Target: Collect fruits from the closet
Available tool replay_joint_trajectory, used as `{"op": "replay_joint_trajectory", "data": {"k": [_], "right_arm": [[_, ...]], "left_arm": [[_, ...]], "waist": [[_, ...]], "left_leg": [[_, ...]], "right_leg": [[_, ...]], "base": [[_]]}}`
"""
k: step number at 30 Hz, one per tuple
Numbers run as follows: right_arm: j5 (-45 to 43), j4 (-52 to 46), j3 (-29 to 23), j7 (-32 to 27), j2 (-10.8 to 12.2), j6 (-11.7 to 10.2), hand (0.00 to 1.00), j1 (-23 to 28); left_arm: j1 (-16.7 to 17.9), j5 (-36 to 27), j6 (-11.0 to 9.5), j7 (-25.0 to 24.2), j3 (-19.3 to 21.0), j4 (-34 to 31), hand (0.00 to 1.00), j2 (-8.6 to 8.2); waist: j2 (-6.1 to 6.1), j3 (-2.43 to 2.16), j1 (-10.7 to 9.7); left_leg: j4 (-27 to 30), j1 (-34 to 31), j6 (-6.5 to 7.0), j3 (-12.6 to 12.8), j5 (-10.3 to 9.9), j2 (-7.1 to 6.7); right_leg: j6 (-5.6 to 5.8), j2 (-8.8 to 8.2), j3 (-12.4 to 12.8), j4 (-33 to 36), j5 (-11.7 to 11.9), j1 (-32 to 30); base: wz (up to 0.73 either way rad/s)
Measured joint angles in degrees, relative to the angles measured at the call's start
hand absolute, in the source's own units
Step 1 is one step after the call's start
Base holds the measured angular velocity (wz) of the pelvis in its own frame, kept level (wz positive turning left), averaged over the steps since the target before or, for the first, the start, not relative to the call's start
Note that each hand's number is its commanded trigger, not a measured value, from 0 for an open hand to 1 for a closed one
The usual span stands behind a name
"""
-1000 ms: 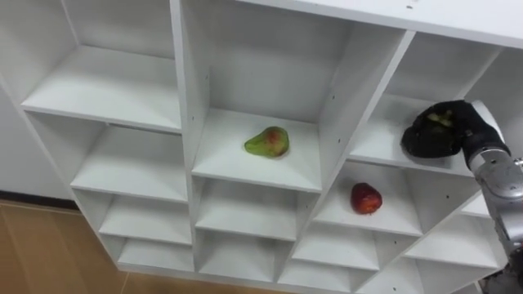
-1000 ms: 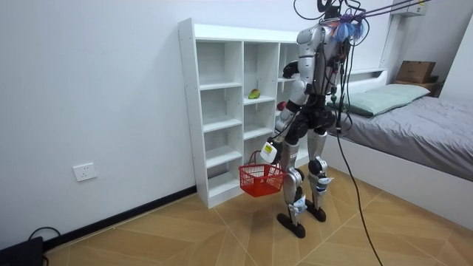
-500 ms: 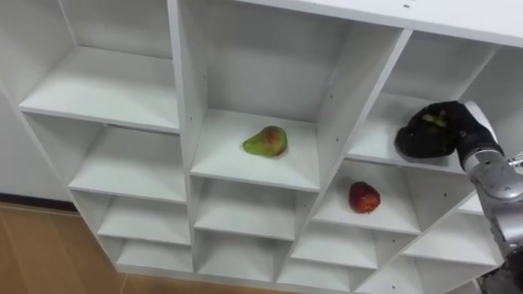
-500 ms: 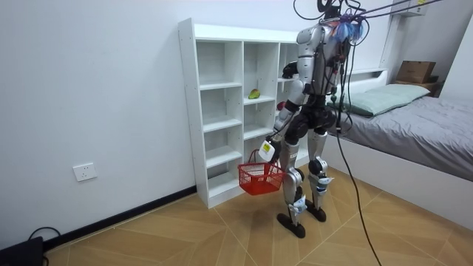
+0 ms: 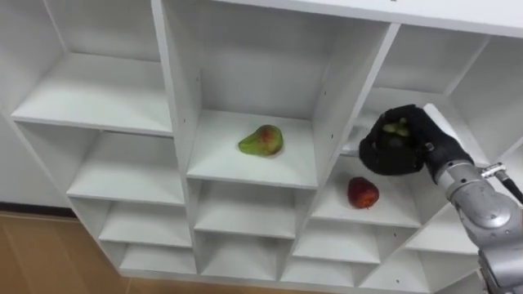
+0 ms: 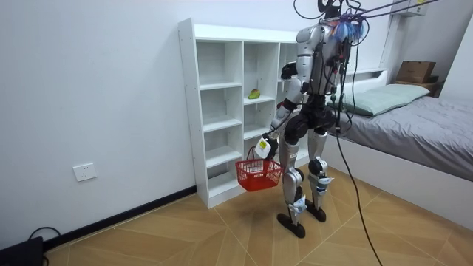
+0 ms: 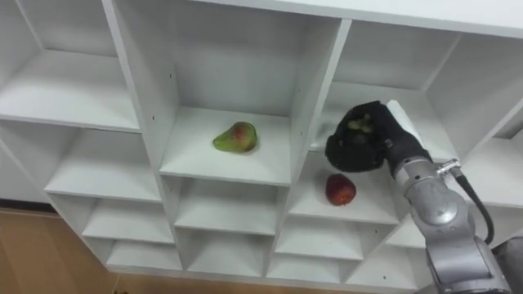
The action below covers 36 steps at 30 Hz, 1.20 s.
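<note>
My right hand [image 5: 406, 145] is shut on a small green fruit [image 5: 398, 128], which shows only between its dark fingers. The hand hangs just in front of the white closet [image 5: 170, 122], before the right column and above a red apple [image 5: 362, 193] lying in the compartment below. A green pear with a red blush [image 5: 261, 140] lies on the middle column's shelf, left of the hand. In the room view I stand facing the closet [image 6: 194, 111], and my left hand [image 6: 264, 148] hangs low by my thigh, shut on the handle of a red basket [image 6: 259, 174].
The upright divider [image 5: 341, 106] between the middle and right columns stands just left of my right hand. The other compartments hold nothing. A bed [image 6: 414, 125] stands close behind me at the room view's right. Wooden floor [image 6: 185, 236] lies open on the room view's left.
My right hand has drawn back out of the upper right compartment and moved left with the green fruit in it. The basket has swung slightly outward.
</note>
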Motion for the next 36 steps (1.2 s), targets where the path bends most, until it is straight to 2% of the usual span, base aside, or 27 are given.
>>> {"op": "replay_joint_trajectory", "data": {"k": [1, 5, 10, 16, 23, 26, 30, 31, 35, 36], "right_arm": [[0.0, -0.3, -0.2, 0.2, 0.3, 0.1, 1.00, 0.0], [0.1, -2.1, 0.2, 1.8, 0.5, 0.1, 1.00, 0.1], [0.3, -7.9, 1.5, 6.1, 2.7, 0.2, 1.00, 3.8], [0.5, -8.4, 6.4, 11.1, 5.0, 0.2, 1.00, 4.9], [2.8, -8.6, 10.8, 13.4, 5.6, 0.2, 1.00, 6.4], [3.9, -5.6, 11.2, 13.3, 7.1, 0.1, 1.00, 6.2], [4.4, -2.1, 12.4, 13.3, 7.6, 0.6, 1.00, 6.2], [5.6, 0.5, 12.4, 12.9, 8.4, 0.1, 1.00, 6.0], [6.6, 10.6, 12.7, 10.4, 10.4, -0.1, 1.00, 4.6], [6.7, 14.0, 12.8, 9.6, 10.9, -0.1, 1.00, 4.2]], "left_arm": [[0.1, -0.2, -0.3, 0.1, -0.1, 0.2, 1.00, -0.02], [0.0, -0.3, -0.6, 0.3, -1.4, 0.2, 1.00, -0.02], [-0.9, -0.3, -1.1, 0.0, -1.5, 0.2, 1.00, -0.28], [-1.8, -4.3, -2.1, -0.3, -2.7, 0.6, 1.00, -0.51], [-2.0, -8.0, -2.1, -1.1, -6.1, 0.2, 1.00, -0.55], [-2.7, -9.4, -2.2, -1.3, -6.7, -0.7, 1.00, -0.97], [-4.5, -9.3, -2.2, -2.0, -7.8, -0.9, 1.00, -1.46], [-5.2, -9.3, -2.2, -2.3, -7.8, -0.9, 1.00, -1.68], [-7.2, -9.1, -3.1, -2.3, -9.1, -0.9, 1.00, -2.15], [-7.6, -8.8, -3.3, -2.3, -10.1, -0.9, 1.00, -2.25]], "waist": [[0.39, 0.10, -0.3], [0.87, -0.09, -1.0], [1.45, -0.31, -1.4], [1.39, -0.16, -1.0], [0.89, -0.11, -0.6], [0.91, -0.03, -0.9], [1.09, 0.12, -0.3], [1.41, 0.41, -0.4], [1.41, 0.44, -1.1], [1.70, 0.63, -1.0]], "left_leg": [[0.0, -0.1, 0.01, 0.0, 0.0, -0.02], [0.1, -0.5, 0.02, 0.3, 0.0, 0.02], [-0.2, -0.9, -0.05, 1.6, 0.1, 0.30], [-0.8, -0.4, -0.04, 2.1, 0.1, 0.33], [-0.6, -2.1, -0.02, 1.3, 0.1, 0.21], [0.0, -3.4, 0.16, 0.4, 0.2, -0.03], [0.5, -5.1, 0.28, 0.5, 0.3, -0.06], [0.9, -6.0, 0.33, 0.4, 0.3, -0.14], [2.3, -9.2, 0.38, -1.1, 0.4, -0.21], [2.3, -10.0, 0.38, -1.1, 0.4, -0.27]], "right_leg": [[0.00, -0.04, 0.1, 0.0, 0.0, -0.1], [-0.02, 0.00, 0.6, 0.1, 0.0, -0.8], [-0.18, 0.18, 1.0, 0.1, 0.1, -1.6], [-0.18, 0.20, 1.5, 0.2, 0.1, -1.7], [-0.17, 0.08, 1.2, 0.2, 0.1, -2.9], [-0.16, -0.17, 0.5, 0.2, 0.1, -3.8], [-0.15, -0.46, 0.4, 1.0, 0.1, -5.6], [-0.14, -0.51, -0.2, 1.1, 0.1, -6.2], [-0.12, -0.69, -1.0, 1.6, 0.1, -8.5], [-0.12, -0.70, -1.0, 2.0, 0.1, -9.4]], "base": [[0.00], [-0.05], [-0.08], [-0.05], [0.03], [0.15], [0.01], [0.00], [0.17], [0.00]]}}
